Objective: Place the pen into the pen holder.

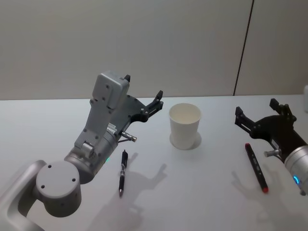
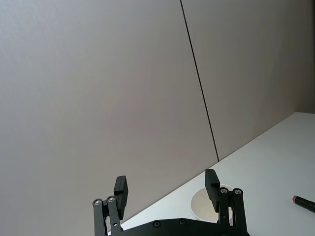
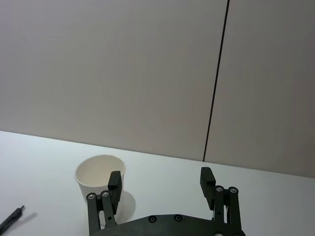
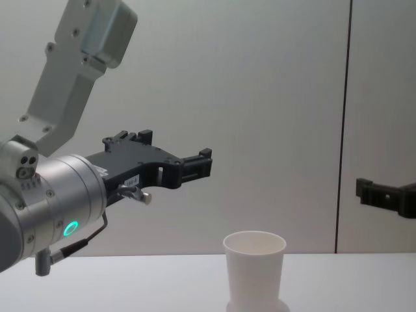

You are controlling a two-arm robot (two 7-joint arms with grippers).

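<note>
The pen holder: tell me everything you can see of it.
The pen holder is a plain white tapered cup, paper-like, wider at its rolled rim. It stands upright on the white table, what shows of its inside empty. Only the table touches it; the black pen and the red-tipped pen lie apart from it.

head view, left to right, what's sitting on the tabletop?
black pen → pen holder → red-tipped pen. The left gripper and right gripper, both open, hang above and overlap the pens' positions, so they are not ranked.
</note>
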